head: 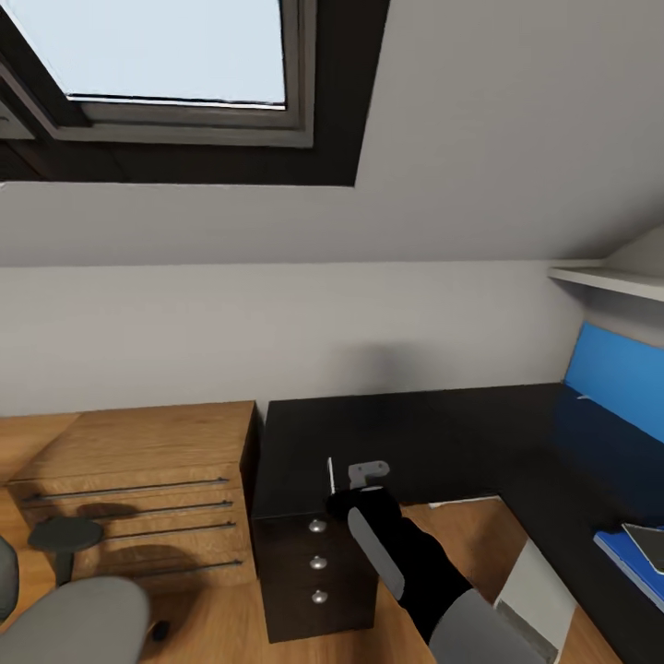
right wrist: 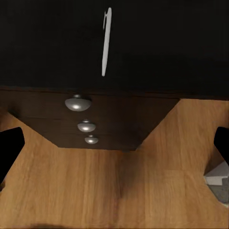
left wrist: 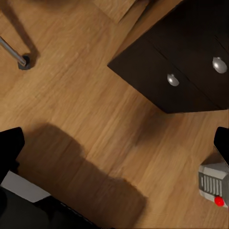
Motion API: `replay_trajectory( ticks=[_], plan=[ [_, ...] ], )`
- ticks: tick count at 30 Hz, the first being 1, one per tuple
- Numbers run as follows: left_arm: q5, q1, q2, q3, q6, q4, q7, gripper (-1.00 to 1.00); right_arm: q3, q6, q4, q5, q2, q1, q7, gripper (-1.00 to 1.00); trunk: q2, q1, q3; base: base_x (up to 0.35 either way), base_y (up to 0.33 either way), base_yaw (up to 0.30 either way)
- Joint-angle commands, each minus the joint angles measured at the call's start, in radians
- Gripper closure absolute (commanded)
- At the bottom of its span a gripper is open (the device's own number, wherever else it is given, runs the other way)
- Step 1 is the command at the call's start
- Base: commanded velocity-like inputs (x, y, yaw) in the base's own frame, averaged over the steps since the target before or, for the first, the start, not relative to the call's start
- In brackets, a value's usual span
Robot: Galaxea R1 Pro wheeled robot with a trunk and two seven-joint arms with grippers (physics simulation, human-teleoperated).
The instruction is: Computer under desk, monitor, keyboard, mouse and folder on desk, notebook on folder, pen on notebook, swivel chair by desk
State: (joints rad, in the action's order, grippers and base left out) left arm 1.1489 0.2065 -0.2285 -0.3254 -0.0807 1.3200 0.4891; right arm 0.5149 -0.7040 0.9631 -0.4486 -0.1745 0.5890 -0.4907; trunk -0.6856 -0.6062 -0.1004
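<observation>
Pen on desk; computer, probably, on floor.

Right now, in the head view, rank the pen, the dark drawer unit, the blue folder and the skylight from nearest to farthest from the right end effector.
1. pen: on the desk at its front edge, just beside the right end effector.
2. dark drawer unit: under the desk, just below.
3. blue folder: far along the desk's right wing.
4. skylight: overhead, in the sloped ceiling.
</observation>
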Motion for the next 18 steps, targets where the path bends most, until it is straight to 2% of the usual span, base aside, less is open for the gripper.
replay_trajectory(
  ticks=[1,11,18],
  plan=[
    [0.002,0.000,-0.001,-0.001,-0.002,0.002,0.005,-1.00,0.002,-0.001,-0.009,-0.015,0.000,0.005,-0.011,-1.00,-0.001,-0.001,-0.001,0.336,0.000,0.243],
    [-0.004,0.006,-0.001,-0.001,-0.002,0.004,0.004,-1.00,-0.005,0.006,-0.077,-0.039,0.000,0.036,-0.015,-1.00,-0.001,-0.001,0.003,0.340,0.000,0.263],
    [-0.005,0.007,-0.001,-0.001,-0.002,0.004,0.008,-1.00,-0.012,0.013,-0.097,-0.041,0.000,0.039,-0.017,-1.00,-0.001,-0.001,0.004,0.342,0.000,0.099]
  ],
)
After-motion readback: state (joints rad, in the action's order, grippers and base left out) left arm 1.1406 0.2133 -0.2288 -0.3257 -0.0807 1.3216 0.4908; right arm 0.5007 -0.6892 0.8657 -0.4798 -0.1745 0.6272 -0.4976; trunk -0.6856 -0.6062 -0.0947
